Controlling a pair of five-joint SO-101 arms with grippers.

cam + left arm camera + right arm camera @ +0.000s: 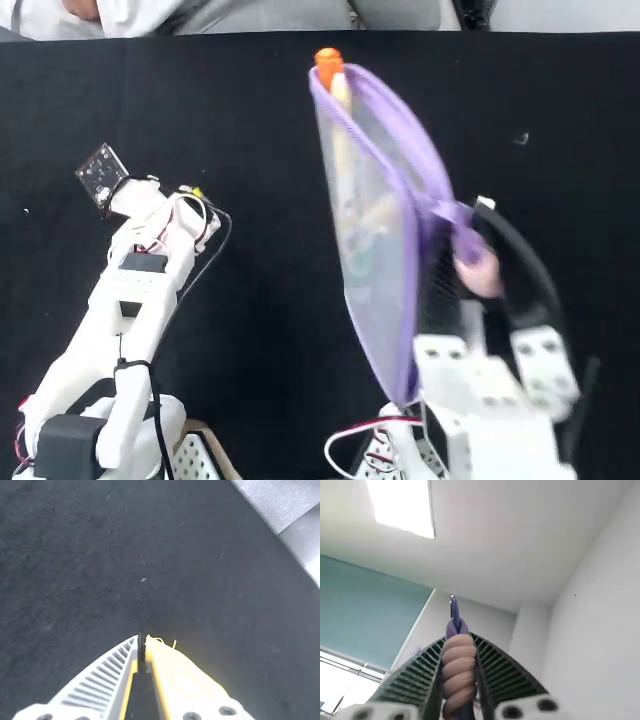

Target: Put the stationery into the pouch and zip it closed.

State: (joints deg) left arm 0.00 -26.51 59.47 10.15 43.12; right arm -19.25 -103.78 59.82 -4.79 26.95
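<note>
A: Where is the pouch?

B: In the high view, the purple mesh pouch (375, 250) hangs raised above the black worktop (250, 120), close to the camera. An orange-capped item (328, 62) sits at its far end, and pale stationery shows through the mesh.

A: What is the state of the right tool?

B: The right wrist view shows the right tool (459, 645) clenched on the pink twisted pull (458, 667), with a purple tab rising above it. The high view adds that this pull joins the pouch's purple edge.

A: And the left tool?

B: The left wrist view shows the left tool (142, 642) clenched on nothing, its 2 tips touching, over the worktop. The high view places it at the left side, well apart from the pouch.

A: Describe the surface and the room.

B: The worktop is matte black with a few pale specks. The right wrist view looks upward at a white ceiling, 1 lit ceiling panel (400, 505), a teal panel (365, 610) and white walls.
</note>
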